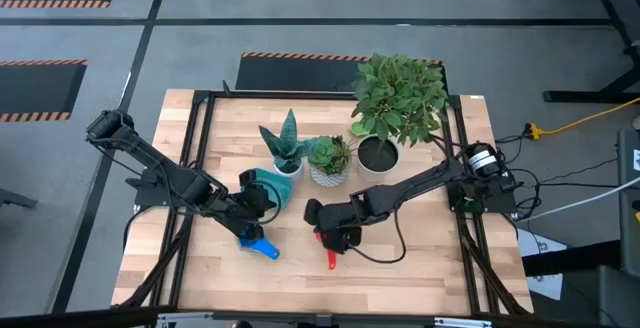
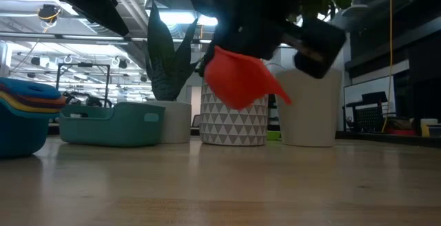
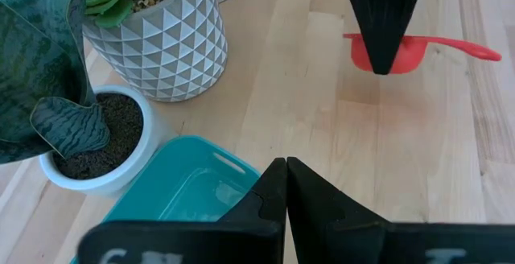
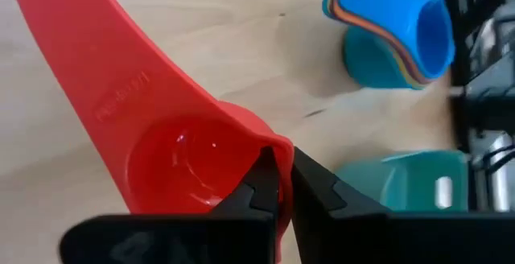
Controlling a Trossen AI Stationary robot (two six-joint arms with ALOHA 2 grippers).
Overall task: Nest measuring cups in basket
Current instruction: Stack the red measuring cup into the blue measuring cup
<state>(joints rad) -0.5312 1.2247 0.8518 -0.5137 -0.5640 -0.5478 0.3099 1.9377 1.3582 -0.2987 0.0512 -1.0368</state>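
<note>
My right gripper is shut on a red measuring cup and holds it above the table's middle; the cup also shows in the low view. A nested stack of cups, blue innermost, stands on the table to its left and also shows in the right wrist view. The teal basket sits just beyond the stack, in front of a white plant pot. My left gripper is shut and empty, over the basket's right end. My right gripper pinches the red cup's bowl rim, on the side away from the handle, one finger inside the bowl and one outside. The fingers come from above, pointing down. The cup is lifted clear of the table and tilted, its handle sticking out.
Three white plant pots stand in a row behind the work area: a spiky plant, a succulent in a patterned pot and a leafy bush. Bare wood lies toward the near edge.
</note>
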